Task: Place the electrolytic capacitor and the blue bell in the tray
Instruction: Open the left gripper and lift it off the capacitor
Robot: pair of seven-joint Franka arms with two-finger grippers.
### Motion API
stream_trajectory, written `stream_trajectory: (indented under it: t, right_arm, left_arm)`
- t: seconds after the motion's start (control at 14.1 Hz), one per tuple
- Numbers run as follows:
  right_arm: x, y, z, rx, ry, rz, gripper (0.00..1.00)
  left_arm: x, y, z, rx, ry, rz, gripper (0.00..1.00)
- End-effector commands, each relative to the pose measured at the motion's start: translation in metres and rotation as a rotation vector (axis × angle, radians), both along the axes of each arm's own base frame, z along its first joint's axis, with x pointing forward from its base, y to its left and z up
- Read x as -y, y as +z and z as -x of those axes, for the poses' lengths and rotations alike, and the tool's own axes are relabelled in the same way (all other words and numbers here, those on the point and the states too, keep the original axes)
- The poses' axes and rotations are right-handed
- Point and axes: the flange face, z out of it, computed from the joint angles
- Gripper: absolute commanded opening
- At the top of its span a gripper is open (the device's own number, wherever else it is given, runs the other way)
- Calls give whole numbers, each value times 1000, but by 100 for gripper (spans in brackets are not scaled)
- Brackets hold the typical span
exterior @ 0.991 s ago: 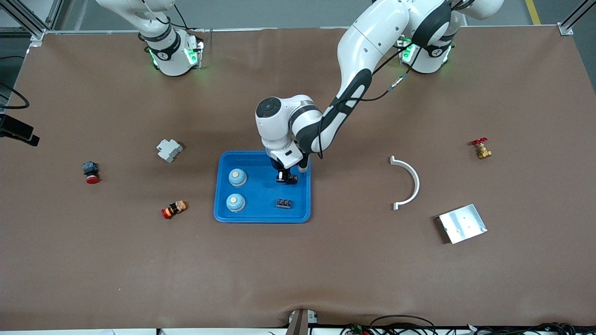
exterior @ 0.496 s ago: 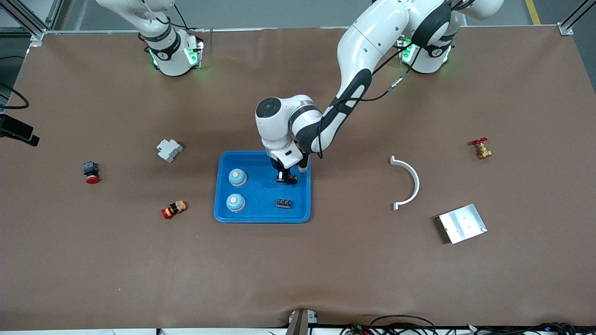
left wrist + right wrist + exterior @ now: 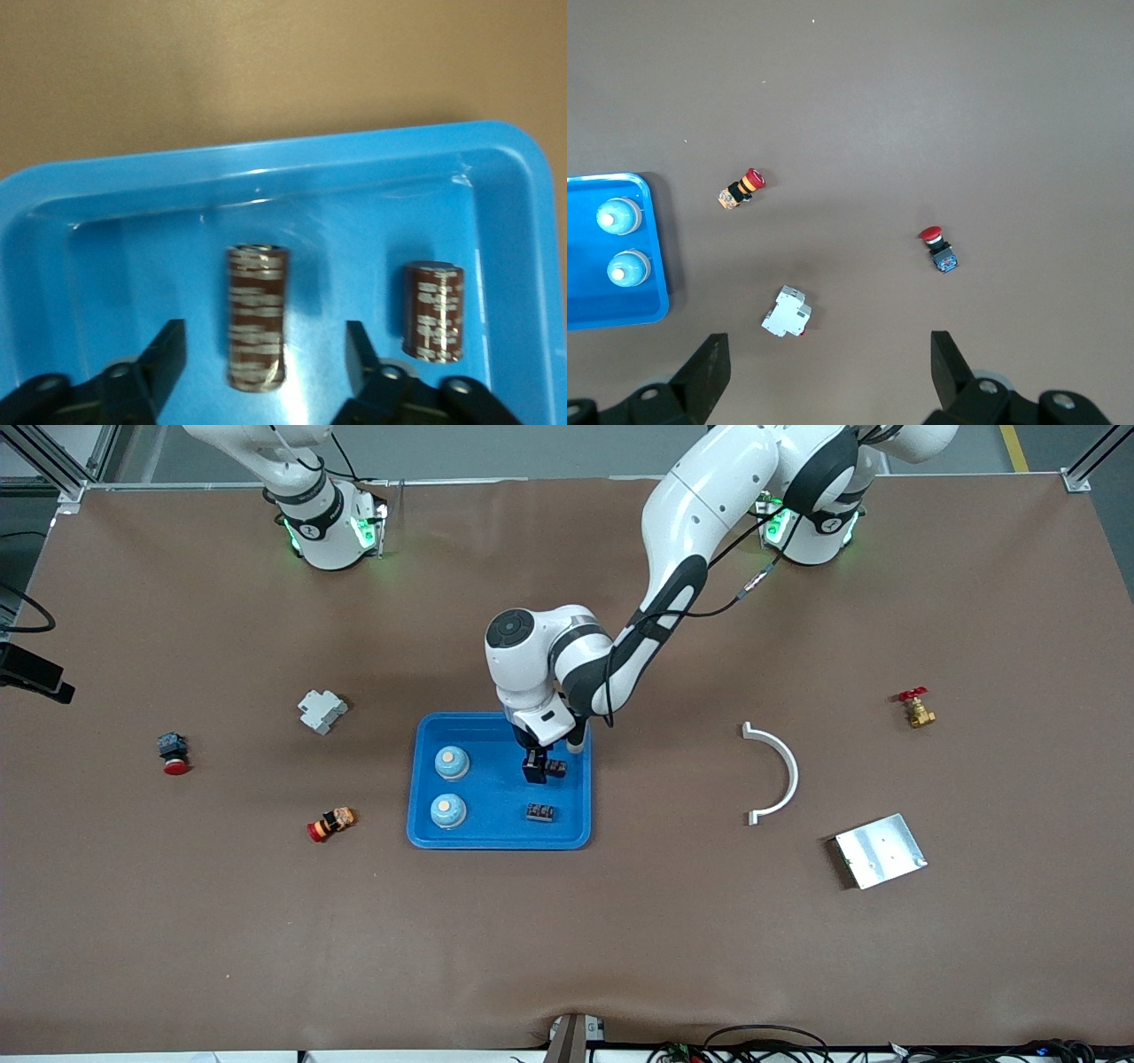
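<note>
Left gripper (image 3: 263, 354) let go since earlier frame: fingers now spread either side of capacitor (image 3: 256, 316), which lay in tray (image 3: 133, 177), apart from both pads. Second capacitor (image 3: 434, 311) lay beside it in tray. Silver print on sleeves unreadable. Front and right wrist views showed two bells (image 3: 452, 763) in tray toward right arm's end. Right gripper (image 3: 828, 363) waited, spread wide, over bare table near breaker (image 3: 787, 312).

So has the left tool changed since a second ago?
Yes. The left tool is over the same spot in the tray, but its fingers have spread, freeing the capacitor that now lies between them, beside the other capacitor.
</note>
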Motion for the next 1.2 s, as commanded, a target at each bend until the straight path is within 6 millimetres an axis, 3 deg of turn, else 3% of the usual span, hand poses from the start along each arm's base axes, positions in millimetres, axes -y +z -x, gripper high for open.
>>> stream_trajectory:
  t: [0.0,0.35,0.57,0.99,1.13]
  right_arm:
    - [2,6,1,17,-14,-1,100]
    - [1,7,-1,33,-11,-2,100]
    - [2,8,-3,48,-14,0,100]
    - [2,8,-3,46,-14,0,100]
    - [1,8,-3,46,-11,0,100]
  left_arm:
    - [-2,36,-9,19,9,14,100]
    - [-36,86,-40,-42,-83,3,100]
    - [-54,105,-54,-59,-105,-18,100]
    - [-127,142,-75,-120,-267,-39,100]
    - [-162,161,-83,-120,-359,-62,100]
